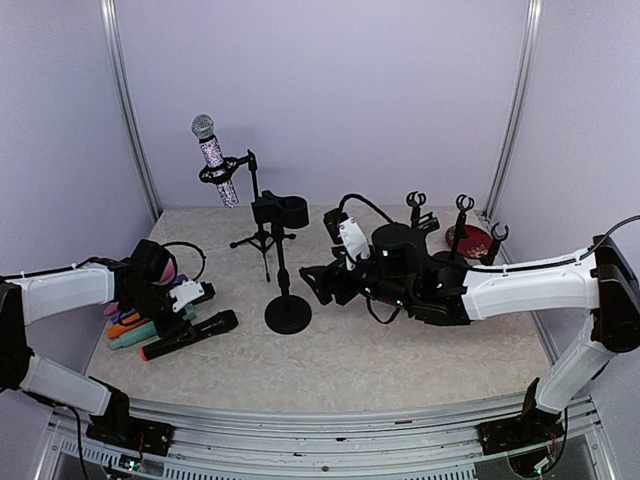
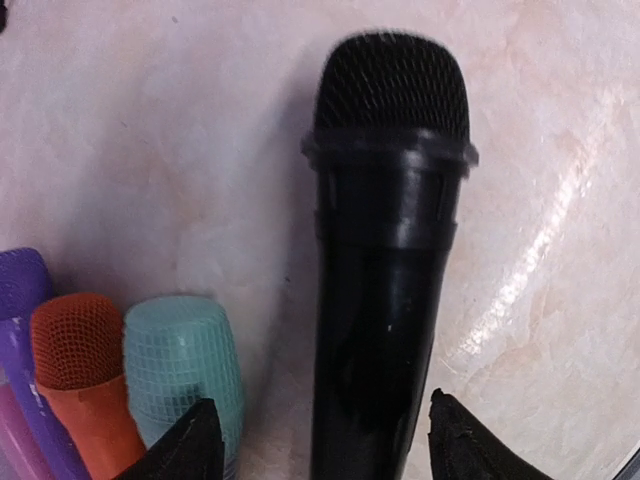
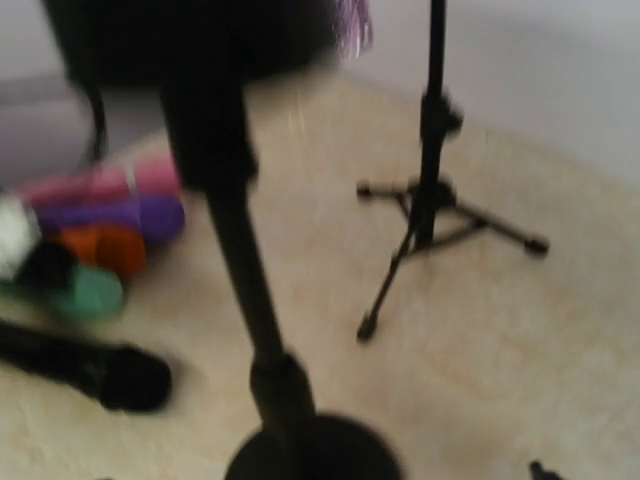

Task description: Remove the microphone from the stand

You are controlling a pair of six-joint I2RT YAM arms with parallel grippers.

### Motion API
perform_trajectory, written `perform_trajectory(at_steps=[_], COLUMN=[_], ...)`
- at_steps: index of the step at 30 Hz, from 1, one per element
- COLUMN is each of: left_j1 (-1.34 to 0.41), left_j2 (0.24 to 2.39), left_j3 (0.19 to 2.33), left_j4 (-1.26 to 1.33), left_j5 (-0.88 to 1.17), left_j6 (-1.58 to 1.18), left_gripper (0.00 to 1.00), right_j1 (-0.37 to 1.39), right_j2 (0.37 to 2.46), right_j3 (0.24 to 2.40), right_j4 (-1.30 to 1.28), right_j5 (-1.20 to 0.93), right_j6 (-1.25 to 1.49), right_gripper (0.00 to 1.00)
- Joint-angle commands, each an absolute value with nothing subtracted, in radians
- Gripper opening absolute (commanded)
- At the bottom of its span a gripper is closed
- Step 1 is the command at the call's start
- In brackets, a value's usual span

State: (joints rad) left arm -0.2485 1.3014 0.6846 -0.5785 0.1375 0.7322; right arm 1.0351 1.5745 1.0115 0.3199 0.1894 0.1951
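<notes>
You are looking into a robot test cell in a lab, not a studio; plain pale walls (image 1: 330,90) close the table (image 1: 420,370) in on three sides; aluminium posts (image 1: 128,110) stand in the back corners; two white arms (image 1: 60,290) are bolted at a metal rail (image 1: 330,435); a microphone (image 1: 212,155) on its stand (image 1: 263,238) and spare microphones (image 1: 150,325) are set out as props.

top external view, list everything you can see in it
tripod stand: one, black, back left
glitter microphone: one, silver and purple, in the tripod stand's clip
round-base stand: one, black, centre, holder empty
black microphone: one, black, lying front left
coloured microphones: about four, pink, purple, orange, teal, piled left
spare clips: three, black, back right
red round object: one, back right
left gripper: one, black, open, by the lying microphones
right gripper: one, black, open, beside round-base stand
</notes>
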Motion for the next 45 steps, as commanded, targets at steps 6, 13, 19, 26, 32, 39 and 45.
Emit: perform_trajectory(at_steps=[6, 13, 19, 26, 32, 39, 45], left_j1=[-0.313, -0.458, -0.501, -0.522, -0.504, -0.483, -0.482], left_j2=[1.202, 1.244, 1.331, 1.418, 1.457, 1.397, 1.323], left_j3=[0.765, 0.733, 0.714, 0.688, 0.675, 0.673, 0.763], left_j4=[-0.607, -0.481, -0.32, -0.18, -0.127, -0.183, -0.336], left_j5=[0.24, 0.108, -0.034, -0.088, -0.178, -0.156, -0.07], left_j6=[0.718, 0.755, 0.791, 0.838, 0.843, 0.841, 0.801], left_gripper=[0.76, 0.77, 0.78, 0.77, 0.74, 0.75, 0.97], right_j1=[1.065, 1.065, 1.062, 1.062, 1.06, 1.06, 1.061], right_j2=[1.805, 1.978, 2.073, 2.131, 2.144, 2.149, 2.14], right_j3=[1.05, 1.189, 1.26, 1.303, 1.332, 1.325, 1.32], right_j4=[0.533, 0.542, 0.567, 0.588, 0.603, 0.619, 0.639], right_j5=[0.304, 0.277, 0.36, 0.428, 0.437, 0.436, 0.429], right_j6=[0.18, 0.171, 0.171, 0.154, 0.131, 0.122, 0.1], right_gripper=[0.81, 0.78, 0.74, 0.66, 0.62, 0.5, 0.23])
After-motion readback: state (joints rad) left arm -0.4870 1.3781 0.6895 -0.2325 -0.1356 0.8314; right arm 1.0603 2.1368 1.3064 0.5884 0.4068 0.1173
